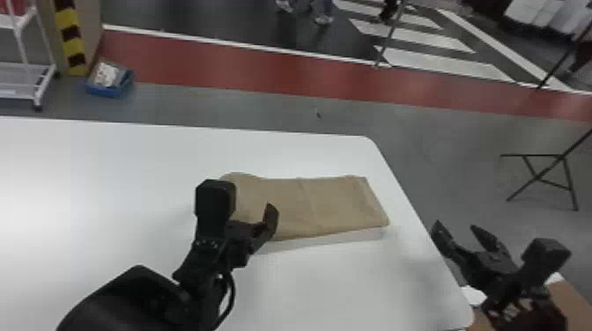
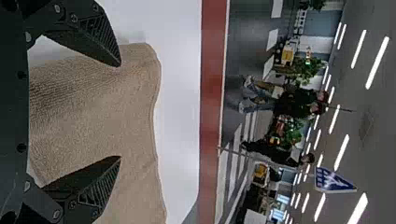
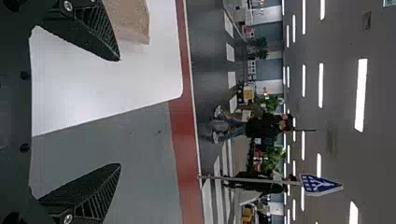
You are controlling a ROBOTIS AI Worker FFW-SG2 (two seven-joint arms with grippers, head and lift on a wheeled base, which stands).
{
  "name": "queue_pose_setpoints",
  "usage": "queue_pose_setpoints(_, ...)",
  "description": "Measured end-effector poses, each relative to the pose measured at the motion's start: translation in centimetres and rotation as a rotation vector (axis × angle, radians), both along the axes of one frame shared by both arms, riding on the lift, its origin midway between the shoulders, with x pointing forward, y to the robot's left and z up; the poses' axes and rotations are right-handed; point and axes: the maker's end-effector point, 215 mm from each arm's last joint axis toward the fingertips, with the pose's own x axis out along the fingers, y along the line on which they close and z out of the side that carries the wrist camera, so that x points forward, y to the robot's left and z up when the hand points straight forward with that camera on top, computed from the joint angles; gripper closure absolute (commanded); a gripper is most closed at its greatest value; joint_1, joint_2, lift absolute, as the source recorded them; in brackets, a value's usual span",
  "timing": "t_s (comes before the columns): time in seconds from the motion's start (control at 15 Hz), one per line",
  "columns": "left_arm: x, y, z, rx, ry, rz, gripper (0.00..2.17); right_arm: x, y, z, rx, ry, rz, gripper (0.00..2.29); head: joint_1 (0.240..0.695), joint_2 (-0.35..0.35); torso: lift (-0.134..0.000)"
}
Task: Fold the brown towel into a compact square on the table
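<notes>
Near the right-hand edge of the smooth white table (image 1: 110, 185), the brown cloth towel (image 1: 312, 207) lies flat as a folded oblong, wider than it is deep, so it probably needs one more fold across its width to come square. The black two-fingered left gripper (image 2: 120, 111) is at the towel's left end, its fingers spread with cloth showing between them. If it closes too high, it may pinch only the top layer and peel that away from those beneath; too low, and the tips could push the stack into a ruck. The far left corner bulges, and folding it over as it lies would likely leave a crooked edge. A hard pull rightward could slide the whole bundle towards the drop. The matching black right gripper (image 1: 456, 225) is beyond the table's edge, fingers apart; swinging in low, it might knock the rim.
</notes>
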Motion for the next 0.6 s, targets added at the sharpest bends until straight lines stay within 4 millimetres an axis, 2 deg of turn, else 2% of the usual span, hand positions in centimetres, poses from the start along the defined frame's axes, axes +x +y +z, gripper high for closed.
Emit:
queue_pose_setpoints(0.2,0.4,0.5,-1.2,0.037,0.007,0.009,0.21,-0.8,-1.1,-0.2,-0.007,-0.005,-0.018,0.08,0.695,-0.350,-0.124)
queue_pose_setpoints(0.4,1.0,2.3,-2.3,0.094,0.008,0.040,0.22,-0.5,-0.8,-0.2,-0.008,-0.008,-0.013,0.08,0.695,-0.350,-0.124)
queue_pose_setpoints(0.6,0.3,3.2,-4.5,0.154,0.061,0.031,0.34,0.0,-0.6,-0.2,-0.008,-0.011,-0.009,0.08,0.695,-0.350,-0.124)
